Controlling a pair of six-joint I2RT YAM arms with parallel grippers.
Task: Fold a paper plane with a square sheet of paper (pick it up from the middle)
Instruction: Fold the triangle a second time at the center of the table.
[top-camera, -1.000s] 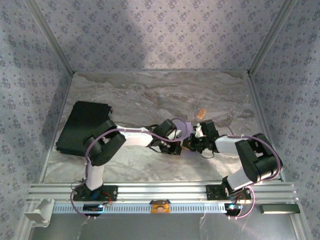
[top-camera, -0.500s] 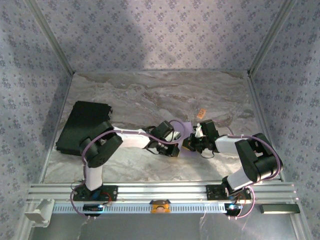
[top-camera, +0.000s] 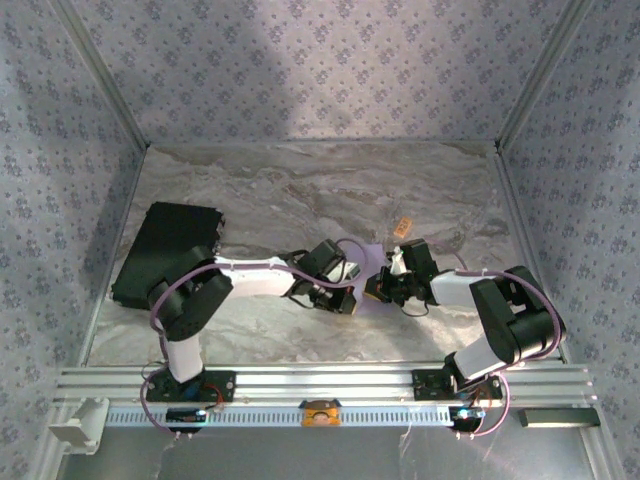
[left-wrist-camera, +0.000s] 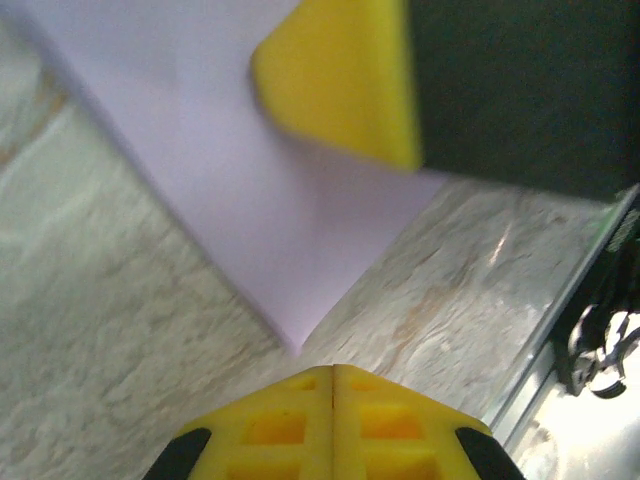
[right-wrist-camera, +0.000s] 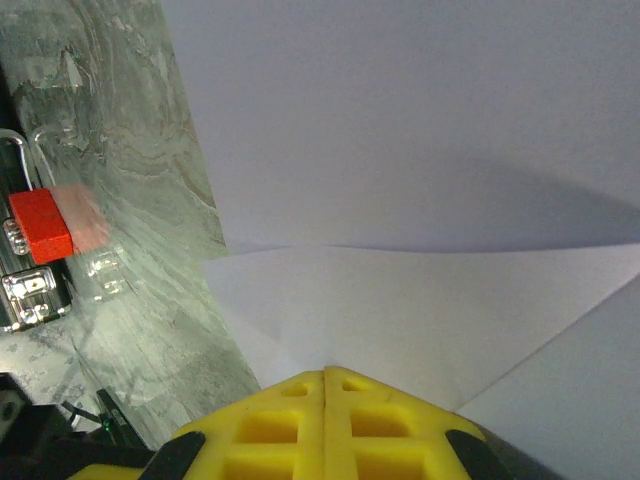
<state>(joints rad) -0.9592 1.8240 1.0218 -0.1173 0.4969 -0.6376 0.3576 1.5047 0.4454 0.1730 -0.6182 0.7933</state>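
The folding is partway, by my judgement. The square sheet of paper (top-camera: 372, 262) lies on the desk (top-camera: 300, 200) in the middle, between the two arms. The right wrist view shows a triangular flap turned over along a crisp crease, but no slim dart shape, so more folds are left. The sheet is pale lavender, thin and matte. One sharp corner points at the left hand (left-wrist-camera: 332, 372), which is closed on nothing just beside that corner. The right hand (right-wrist-camera: 325, 378), fingers nearly together, seems to pinch the edge of the sheet.
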